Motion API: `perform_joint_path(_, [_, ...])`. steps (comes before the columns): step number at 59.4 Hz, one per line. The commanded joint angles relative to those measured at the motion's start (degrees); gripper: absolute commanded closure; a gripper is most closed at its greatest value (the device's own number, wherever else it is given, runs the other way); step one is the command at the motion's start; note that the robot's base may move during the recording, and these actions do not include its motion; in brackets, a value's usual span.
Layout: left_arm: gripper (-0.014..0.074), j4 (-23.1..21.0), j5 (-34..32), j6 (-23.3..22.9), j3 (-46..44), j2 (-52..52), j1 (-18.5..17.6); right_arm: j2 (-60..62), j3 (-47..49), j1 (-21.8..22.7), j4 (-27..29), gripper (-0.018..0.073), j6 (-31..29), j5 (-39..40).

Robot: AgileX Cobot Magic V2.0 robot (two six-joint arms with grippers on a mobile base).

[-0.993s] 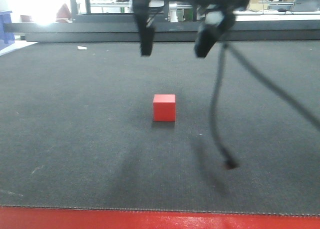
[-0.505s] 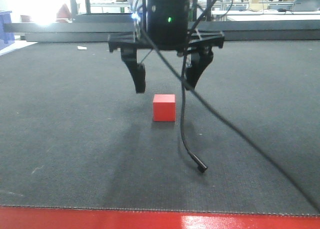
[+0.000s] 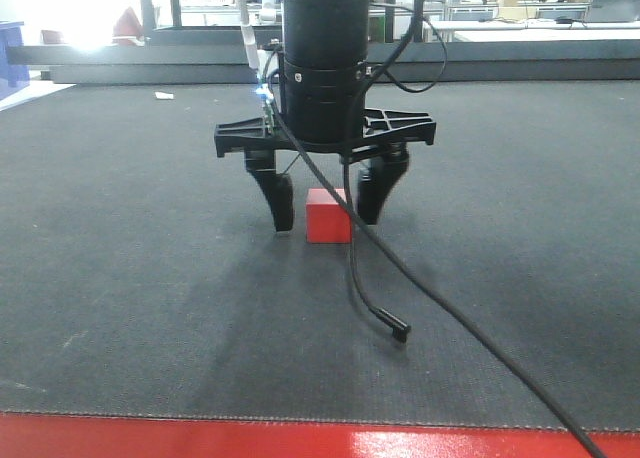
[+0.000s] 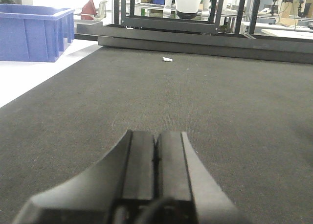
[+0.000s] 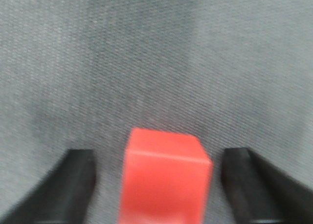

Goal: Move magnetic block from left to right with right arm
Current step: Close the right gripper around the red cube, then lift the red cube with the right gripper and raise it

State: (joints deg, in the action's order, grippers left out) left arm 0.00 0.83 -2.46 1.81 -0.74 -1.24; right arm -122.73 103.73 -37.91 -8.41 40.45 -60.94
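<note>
Dark matting covers your table (image 3: 120, 278); the block (image 3: 328, 218) sits at frame centre. Your right gripper (image 3: 325, 220) straddles it, fingers (image 3: 283, 203) spread either side without touching, likely so closing centres the grip. Your left gripper (image 4: 155, 158) rests pressed closed on nothing, out of the way.

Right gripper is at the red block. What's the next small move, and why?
Probably close the right gripper on the magnetic block. Its fingers stand open on either side, apart from it, low near the mat, and the block sits roughly centred between them, so a squeeze should catch it.
</note>
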Motion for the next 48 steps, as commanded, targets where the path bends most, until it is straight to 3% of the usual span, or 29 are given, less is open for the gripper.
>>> perform_joint_path(1, [0.0713,0.0,-5.17,-0.25,0.48,-0.78,-0.3,3.78,1.98,0.54,-0.55,0.0211,-0.04,1.56])
perform_joint_path(7, [0.0713,0.0,-5.17,-0.25,0.48,-0.78,-0.3,3.78,1.98,1.13,0.3,0.0351,-0.04,1.61])
perform_joint_path(11, [0.0712,0.0,-5.17,-0.25,0.48,-0.78,-0.3,3.9,1.98,1.54,0.35,0.0382,-0.04,1.62])
perform_joint_path(21, [0.0713,0.0,-5.17,-0.25,0.48,-0.78,-0.3,6.48,1.98,2.67,0.3,0.0386,-1.72,1.72])
perform_joint_path(31, [0.0713,0.0,-5.17,-0.25,0.48,-0.78,-0.3,11.01,1.01,4.54,0.3,0.0386,-11.76,2.02])
perform_joint_path(39, [0.0713,0.0,-5.17,-0.25,0.48,-0.78,-0.3,15.93,-3.12,6.46,0.3,0.0386,-18.43,2.51])
perform_joint_path(48, [0.0712,0.0,-5.17,-0.25,0.48,-0.78,-0.3,22.86,-12.21,9.87,0.3,0.0386,-20.32,6.44])
